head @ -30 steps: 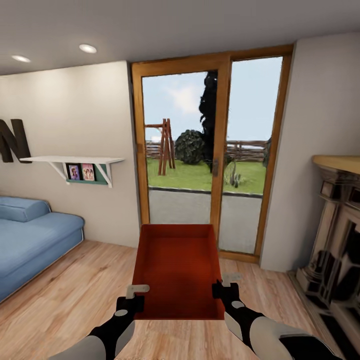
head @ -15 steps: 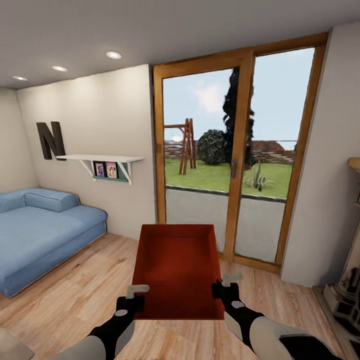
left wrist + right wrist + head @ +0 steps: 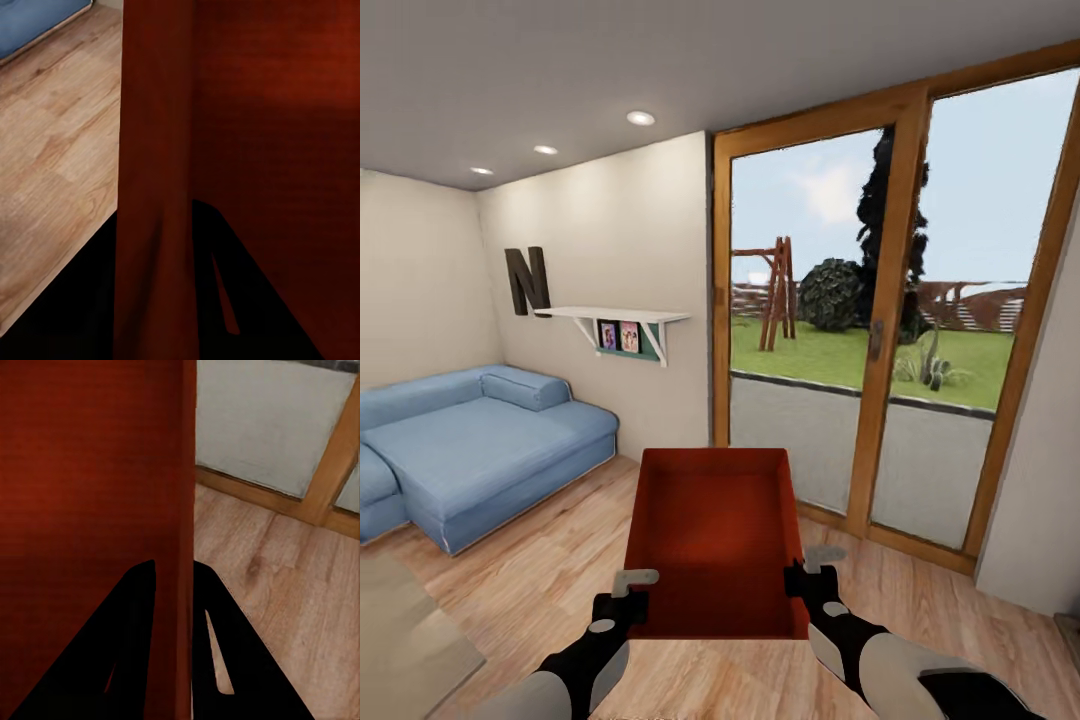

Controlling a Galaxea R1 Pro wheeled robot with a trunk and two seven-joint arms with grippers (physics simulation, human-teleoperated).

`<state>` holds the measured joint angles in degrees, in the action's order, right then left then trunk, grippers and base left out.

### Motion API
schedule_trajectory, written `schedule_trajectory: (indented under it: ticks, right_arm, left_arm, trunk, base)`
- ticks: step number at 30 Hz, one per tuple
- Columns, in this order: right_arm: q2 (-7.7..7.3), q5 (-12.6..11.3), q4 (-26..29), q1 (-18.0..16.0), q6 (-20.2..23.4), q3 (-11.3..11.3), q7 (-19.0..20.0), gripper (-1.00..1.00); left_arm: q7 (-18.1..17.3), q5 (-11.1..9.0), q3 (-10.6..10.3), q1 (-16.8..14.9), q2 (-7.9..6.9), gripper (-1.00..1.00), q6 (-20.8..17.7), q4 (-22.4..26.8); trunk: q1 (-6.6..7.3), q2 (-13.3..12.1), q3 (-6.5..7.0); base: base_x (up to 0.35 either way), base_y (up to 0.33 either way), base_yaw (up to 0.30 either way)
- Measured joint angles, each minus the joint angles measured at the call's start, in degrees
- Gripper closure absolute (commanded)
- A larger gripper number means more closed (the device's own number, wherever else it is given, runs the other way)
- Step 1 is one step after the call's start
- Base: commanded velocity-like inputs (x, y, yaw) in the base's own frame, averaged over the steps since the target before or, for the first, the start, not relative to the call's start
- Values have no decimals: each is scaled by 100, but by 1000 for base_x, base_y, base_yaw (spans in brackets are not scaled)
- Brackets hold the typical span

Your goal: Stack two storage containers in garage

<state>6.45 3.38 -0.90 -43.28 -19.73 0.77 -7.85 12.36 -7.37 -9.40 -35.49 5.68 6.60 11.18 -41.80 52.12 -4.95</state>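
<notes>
One red-orange open-top storage container (image 3: 715,540) hangs in front of me above the light wood floor of the living room, carried between both arms. My left gripper (image 3: 628,598) is shut on its left wall near the front corner, and my right gripper (image 3: 800,578) is shut on its right wall. In the left wrist view the red wall (image 3: 157,172) runs between the two black fingers of the left gripper (image 3: 154,300). The right wrist view shows the right gripper (image 3: 174,645) pinching the thin wall (image 3: 187,472) the same way. The container is empty inside.
A blue sectional sofa (image 3: 480,450) stands at the left under a black letter N (image 3: 527,280) and a white shelf (image 3: 615,318). Wood-framed glass doors (image 3: 880,330) lie straight ahead. A pale rug corner (image 3: 400,640) is at the lower left, and a wall (image 3: 1040,500) at the right.
The whole view has swung left: the doors, shelf and N slid rightward in the picture and the fireplace left it. The container and both grippers keep the same place in view.
</notes>
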Motion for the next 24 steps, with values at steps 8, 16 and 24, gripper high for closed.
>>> schedule_trajectory:
  ticks: [8, 16, 24]
  right_arm:
    - [-5, 21, 1, -1, 4, -17, 4, 100]
    - [-5, 23, 2, 0, 4, -18, 4, 100]
    - [-6, 16, 1, 0, 2, -13, 6, 100]
  left_arm:
    - [12, -4, -4, 1, 6, 100, 0, -1]
    - [10, 0, 1, 0, 7, 100, 0, -1]
    - [11, 2, 1, 0, 8, 100, 0, -1]
  trunk:
    - [0, 1, 0]
    - [-1, 1, 0]
    - [0, 0, 0]
  base:
    - [0, 0, 300]
    - [0, 0, 300]
    - [0, 0, 300]
